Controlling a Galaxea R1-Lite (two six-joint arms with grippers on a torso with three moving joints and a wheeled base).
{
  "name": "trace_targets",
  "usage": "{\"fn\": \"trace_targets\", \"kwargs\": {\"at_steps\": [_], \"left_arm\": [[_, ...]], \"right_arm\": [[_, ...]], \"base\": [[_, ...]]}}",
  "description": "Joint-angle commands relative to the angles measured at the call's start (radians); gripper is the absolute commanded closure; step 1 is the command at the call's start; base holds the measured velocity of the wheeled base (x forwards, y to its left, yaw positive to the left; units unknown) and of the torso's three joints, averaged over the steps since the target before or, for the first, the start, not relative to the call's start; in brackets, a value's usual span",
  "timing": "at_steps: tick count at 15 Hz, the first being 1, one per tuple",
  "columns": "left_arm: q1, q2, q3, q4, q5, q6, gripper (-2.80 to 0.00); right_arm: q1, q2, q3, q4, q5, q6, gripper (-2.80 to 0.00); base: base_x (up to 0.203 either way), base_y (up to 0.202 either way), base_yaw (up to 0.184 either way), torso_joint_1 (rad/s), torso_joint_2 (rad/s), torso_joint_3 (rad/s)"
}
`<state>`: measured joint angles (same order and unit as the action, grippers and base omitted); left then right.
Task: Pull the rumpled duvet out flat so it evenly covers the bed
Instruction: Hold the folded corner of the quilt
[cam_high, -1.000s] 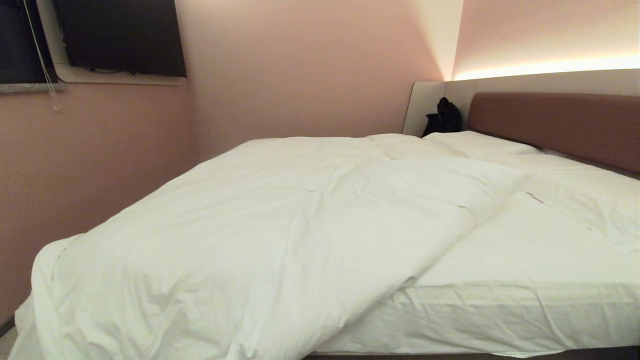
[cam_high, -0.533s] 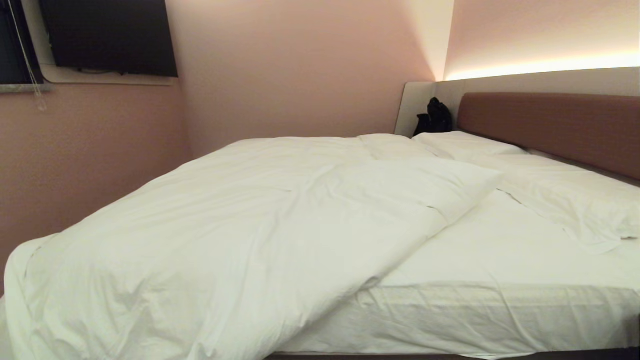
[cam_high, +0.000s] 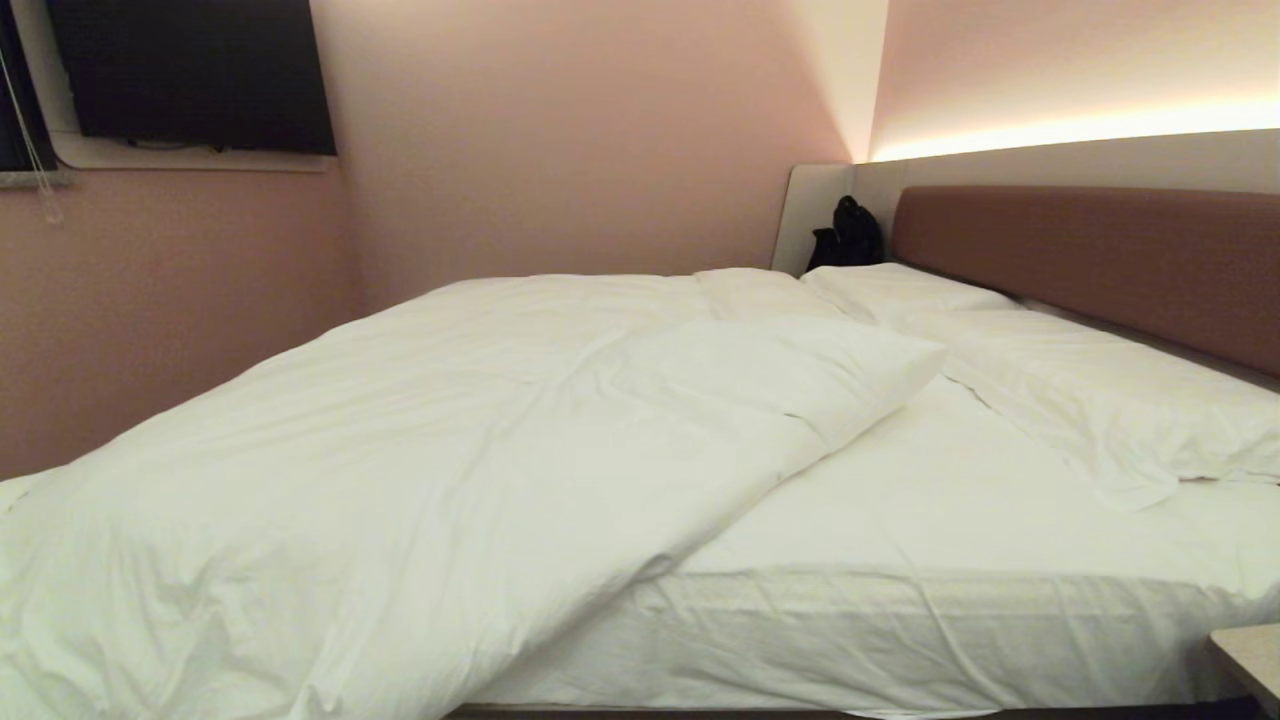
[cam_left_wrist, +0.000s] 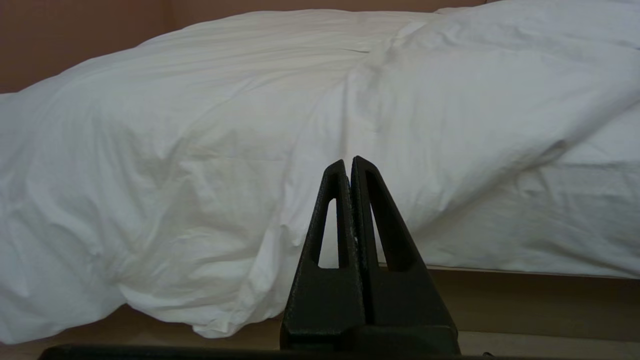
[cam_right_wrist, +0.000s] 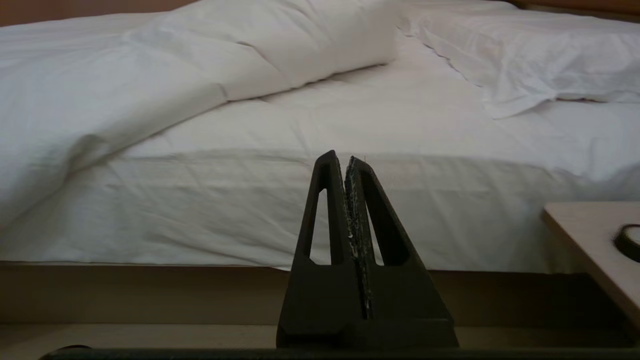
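The puffy white duvet (cam_high: 420, 470) lies bunched over the left part of the bed (cam_high: 1090, 270), its near edge hanging over the bed's side and one corner folded back toward the middle. To its right the bare white mattress sheet (cam_high: 950, 520) shows. My left gripper (cam_left_wrist: 349, 162) is shut and empty, pointing at the hanging duvet (cam_left_wrist: 200, 165) from in front of the bed. My right gripper (cam_right_wrist: 341, 159) is also shut and empty, facing the sheeted mattress side (cam_right_wrist: 300, 200), with the duvet's (cam_right_wrist: 150, 65) folded corner beyond. Neither arm appears in the head view.
White pillows (cam_high: 1090, 400) lie along the reddish-brown headboard. A black bag (cam_high: 848, 235) sits in the far corner. A dark screen (cam_high: 190, 75) hangs on the pink wall. A pale bedside table (cam_high: 1250, 655) stands at the right, its top (cam_right_wrist: 590, 235) beside my right gripper.
The whole head view has shifted left, so the camera has moved rightward along the bed; the bedside table corner has come into view. The duvet itself has not moved.
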<state>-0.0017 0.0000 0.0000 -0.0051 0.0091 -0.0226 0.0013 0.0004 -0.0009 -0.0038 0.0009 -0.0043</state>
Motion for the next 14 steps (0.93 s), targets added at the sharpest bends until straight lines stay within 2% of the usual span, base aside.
{"fn": "trace_targets", "kwargs": {"at_steps": [1, 11, 14], "left_arm": [[0.0, 0.0, 0.0, 0.001, 0.0, 0.0, 0.0], [0.0, 0.0, 0.0, 0.001, -0.001, -0.001, 0.0], [0.0, 0.0, 0.0, 0.001, -0.003, 0.0, 0.0]], "right_arm": [[0.0, 0.001, 0.0, -0.001, 0.001, 0.0, 0.0], [0.0, 0.001, 0.001, -0.001, 0.001, 0.0, 0.0], [0.0, 0.001, 0.0, -0.001, 0.001, 0.0, 0.0]], "base": [[0.0, -0.192, -0.001, 0.007, 0.0, 0.005], [0.0, -0.191, 0.001, 0.002, 0.0, 0.002], [0.0, -0.084, -0.001, 0.0, 0.0, 0.001]]}}
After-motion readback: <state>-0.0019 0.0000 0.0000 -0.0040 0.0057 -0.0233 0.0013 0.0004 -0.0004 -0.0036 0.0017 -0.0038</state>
